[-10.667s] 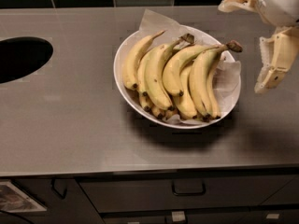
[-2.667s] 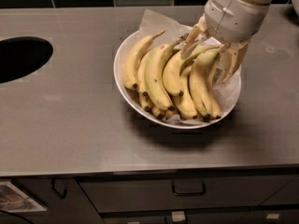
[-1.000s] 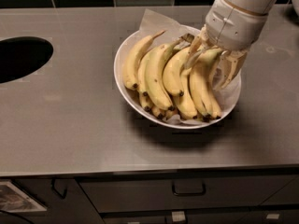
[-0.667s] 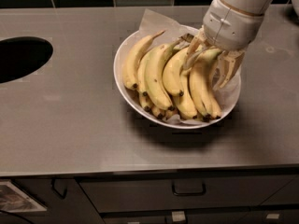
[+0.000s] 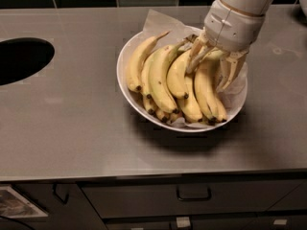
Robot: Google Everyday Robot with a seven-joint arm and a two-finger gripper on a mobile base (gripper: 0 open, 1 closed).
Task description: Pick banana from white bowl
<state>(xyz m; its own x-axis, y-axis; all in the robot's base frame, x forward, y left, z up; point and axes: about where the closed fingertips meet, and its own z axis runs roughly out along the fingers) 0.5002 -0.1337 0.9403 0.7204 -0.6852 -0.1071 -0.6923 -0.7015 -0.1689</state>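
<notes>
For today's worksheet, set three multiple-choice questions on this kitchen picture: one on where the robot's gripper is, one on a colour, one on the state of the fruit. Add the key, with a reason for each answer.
1. Where is the gripper?
A. At the far left of the picture
B. Low over the right side of the bowl, on the bananas
C. At the bottom edge of the picture

2. What colour is the bowl?
A. Red
B. White
C. Black

3. What state are the bananas in?
A. Sliced
B. Peeled
C. Whole, in their skins

Key:
1 B: the gripper reaches down from the upper right and rests among the right-hand bananas.
2 B: the rim and wall of the bowl show white against the grey counter.
3 C: every banana shows unbroken yellow skin with a dark tip.
</notes>
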